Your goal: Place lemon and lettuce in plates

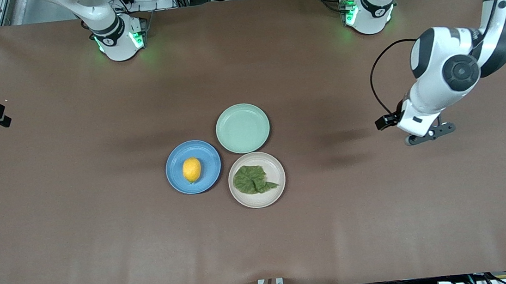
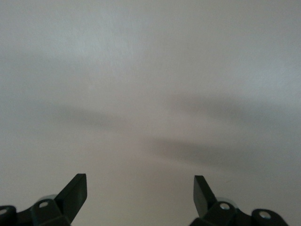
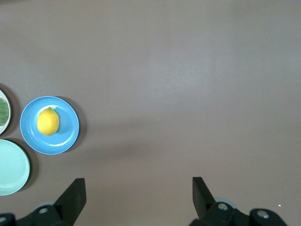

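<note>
Lemon (image 1: 191, 169) lay on the blue plate (image 1: 177, 179), roughly at its middle, pointed tip toward the front camera. Lettuce (image 1: 252, 179) lay in the beige-pink plate (image 1: 277, 187), a single crumpled dark green leaf covering about half of the plate's floor.

The two loaded plates sat side by side near the middle of the table (image 1: 80, 233), the blue one toward the right arm's end, the beige-pink one toward the left arm's end and slightly nearer the front camera. A mint-green plate (image 1: 242, 128) sat farther from the front camera than both, its rim just beside each of theirs; nothing lay in it.

Left gripper (image 1: 429, 135) hung over bare table toward the left arm's end, well apart from the plates. Its wrist view showed both fingers (image 2: 73, 193) spread wide with only tabletop between them; nothing held.

Right gripper (image 3: 138, 195) showed only partly in the front view, at its left edge. In its wrist view the jaws stood wide apart over bare brown table, nothing between them, with the blue plate and lemon, the edge of the mint-green plate and a sliver of the beige-pink plate in sight well away from the fingers.
</note>
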